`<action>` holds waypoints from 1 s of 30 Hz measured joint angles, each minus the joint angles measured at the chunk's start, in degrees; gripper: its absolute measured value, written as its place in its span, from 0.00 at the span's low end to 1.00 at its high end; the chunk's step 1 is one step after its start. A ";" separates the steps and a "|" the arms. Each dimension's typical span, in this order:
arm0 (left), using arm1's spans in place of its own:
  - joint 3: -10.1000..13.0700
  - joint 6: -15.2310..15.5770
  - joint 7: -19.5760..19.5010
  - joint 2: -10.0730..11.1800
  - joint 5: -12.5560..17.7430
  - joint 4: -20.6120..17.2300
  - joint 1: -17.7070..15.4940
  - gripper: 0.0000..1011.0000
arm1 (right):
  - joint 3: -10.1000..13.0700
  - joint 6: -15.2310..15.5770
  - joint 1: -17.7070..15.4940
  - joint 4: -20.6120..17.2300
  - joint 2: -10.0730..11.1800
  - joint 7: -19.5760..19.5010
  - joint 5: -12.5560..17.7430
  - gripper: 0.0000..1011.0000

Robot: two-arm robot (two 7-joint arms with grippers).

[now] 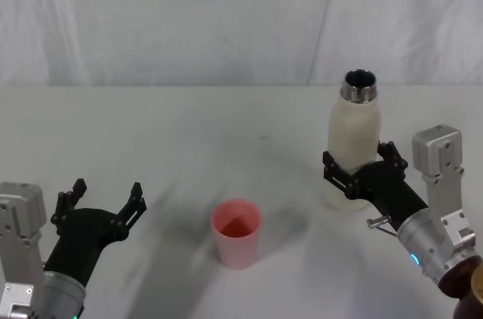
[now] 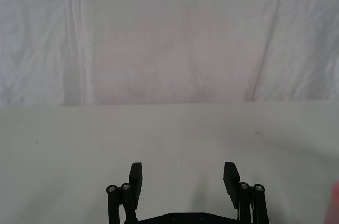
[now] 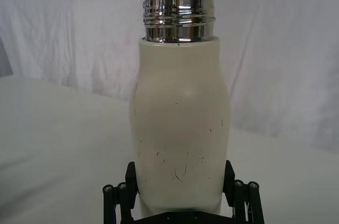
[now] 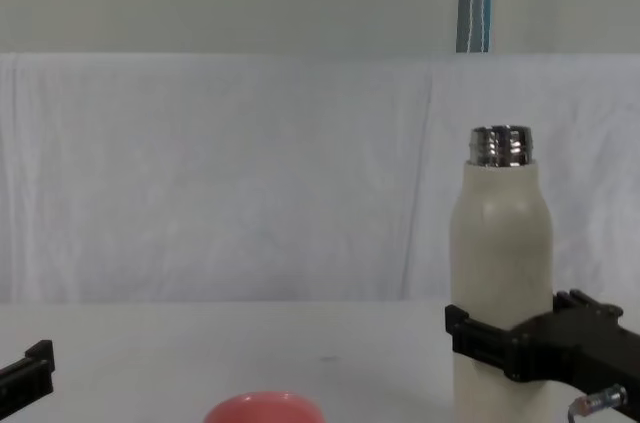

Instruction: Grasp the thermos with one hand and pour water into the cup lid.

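- Here, my right tool (image 1: 361, 169) is clamped around the lower body of the thermos (image 1: 353, 132), one finger on each side of it.
- The thermos stands upright on the worktop (image 1: 189, 123), toward its right edge, and its open steel neck (image 3: 178, 18) points up with no cap on it.
- The cup lid (image 1: 237, 231) sits mouth-up near the middle of the worktop, toward its near edge, well apart from the thermos and on its left.
- My left tool (image 1: 101, 203) hovers low by the near left corner, its fingers (image 2: 136, 176) spread apart with nothing between them.
- A white cloth backdrop (image 4: 220, 173) hangs along the far edge.
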 joint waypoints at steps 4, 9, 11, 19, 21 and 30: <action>0.00 0.00 0.00 0.00 0.00 0.00 0.00 0.99 | -0.55 -0.35 -0.04 -1.49 0.89 -0.70 -2.47 0.94; 0.00 0.00 0.00 0.00 0.00 0.00 0.00 0.99 | -1.42 -0.96 -0.56 -4.08 2.55 -1.92 -7.35 0.94; 0.00 0.00 0.00 0.00 0.00 0.00 0.00 0.99 | -1.75 -1.34 -0.82 -4.84 3.20 -2.37 -9.15 0.94; 0.00 0.00 0.00 0.00 0.00 0.00 0.00 0.99 | -2.52 -3.54 -2.83 -8.29 5.76 -4.36 -17.82 0.94; 0.00 0.00 0.00 0.00 0.00 0.00 0.00 0.99 | -2.53 -3.72 -3.21 -8.78 6.05 -4.46 -18.88 0.94; 0.00 0.00 0.00 0.00 0.00 0.00 0.00 0.99 | -3.29 -4.87 -5.18 -11.43 7.74 -5.62 -25.59 0.94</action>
